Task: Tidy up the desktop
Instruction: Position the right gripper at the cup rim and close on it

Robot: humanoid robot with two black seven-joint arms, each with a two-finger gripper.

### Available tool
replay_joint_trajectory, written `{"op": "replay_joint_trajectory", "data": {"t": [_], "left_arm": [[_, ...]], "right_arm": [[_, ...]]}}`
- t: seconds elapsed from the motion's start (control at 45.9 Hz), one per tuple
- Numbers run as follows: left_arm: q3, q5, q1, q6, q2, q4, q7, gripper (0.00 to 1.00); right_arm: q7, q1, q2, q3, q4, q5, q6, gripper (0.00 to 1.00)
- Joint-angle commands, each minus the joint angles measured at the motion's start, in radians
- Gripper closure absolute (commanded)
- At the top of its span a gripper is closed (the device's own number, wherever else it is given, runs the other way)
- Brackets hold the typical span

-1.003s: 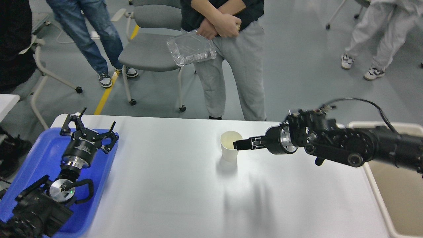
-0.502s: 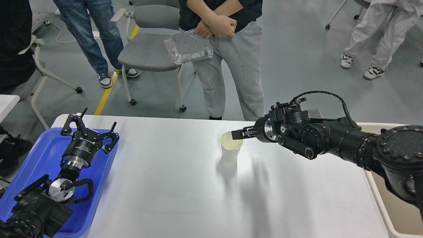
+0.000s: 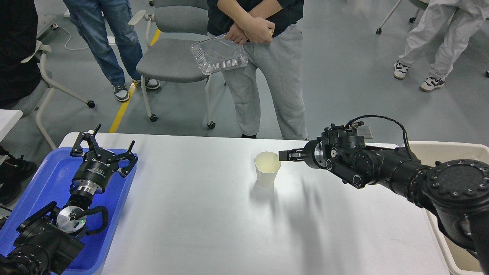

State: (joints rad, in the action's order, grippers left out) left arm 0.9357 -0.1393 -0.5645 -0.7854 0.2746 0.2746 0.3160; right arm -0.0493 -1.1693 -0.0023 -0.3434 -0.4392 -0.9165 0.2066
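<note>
Right gripper (image 3: 283, 155) hovers just right of the upright paper cup (image 3: 267, 168), fingers seemingly pinched narrow, nothing held.

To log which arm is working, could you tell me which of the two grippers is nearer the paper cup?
The right gripper, pointing at the paper cup near its rim. The left gripper hangs open over the blue tray, far off.

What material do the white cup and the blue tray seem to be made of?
The cup looks like paper: matte off-white wall, thin rim, pale inside. The blue tray looks like moulded plastic: even saturated colour, rounded raised rim, soft glossy reflections. Neither can be confirmed from looks alone.
</note>
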Motion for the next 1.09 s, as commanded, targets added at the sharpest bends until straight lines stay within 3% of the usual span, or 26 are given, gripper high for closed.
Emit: {"op": "replay_joint_trajectory", "data": {"t": [0.0,0.458,0.698,0.741,0.763,0.85,1.069], "left_arm": [[0.000,0.001,0.000,0.000,0.000,0.000,0.000,0.00],[0.000,0.001,-0.002,0.000,0.000,0.000,0.000,0.00],[0.000,0.001,-0.002,0.000,0.000,0.000,0.000,0.00],[0.000,0.001,-0.002,0.000,0.000,0.000,0.000,0.00],[0.000,0.001,-0.002,0.000,0.000,0.000,0.000,0.00],[0.000,0.001,-0.002,0.000,0.000,0.000,0.000,0.00],[0.000,0.001,-0.002,0.000,0.000,0.000,0.000,0.00]], "right_arm": [[-0.003,-0.006,0.002,0.032,-0.032,0.047,0.005,0.06],[-0.004,-0.018,0.002,0.057,-0.087,0.042,0.008,0.05],[-0.003,0.043,0.002,0.044,-0.093,0.018,-0.007,0.20],[-0.003,0.043,0.002,0.044,-0.092,0.016,-0.012,0.28],[-0.003,0.043,0.002,0.043,-0.093,0.011,-0.012,0.39],[-0.001,0.043,0.002,0.041,-0.092,-0.027,-0.012,0.97],[-0.001,0.037,0.002,0.040,-0.093,-0.033,-0.027,1.00]]}}
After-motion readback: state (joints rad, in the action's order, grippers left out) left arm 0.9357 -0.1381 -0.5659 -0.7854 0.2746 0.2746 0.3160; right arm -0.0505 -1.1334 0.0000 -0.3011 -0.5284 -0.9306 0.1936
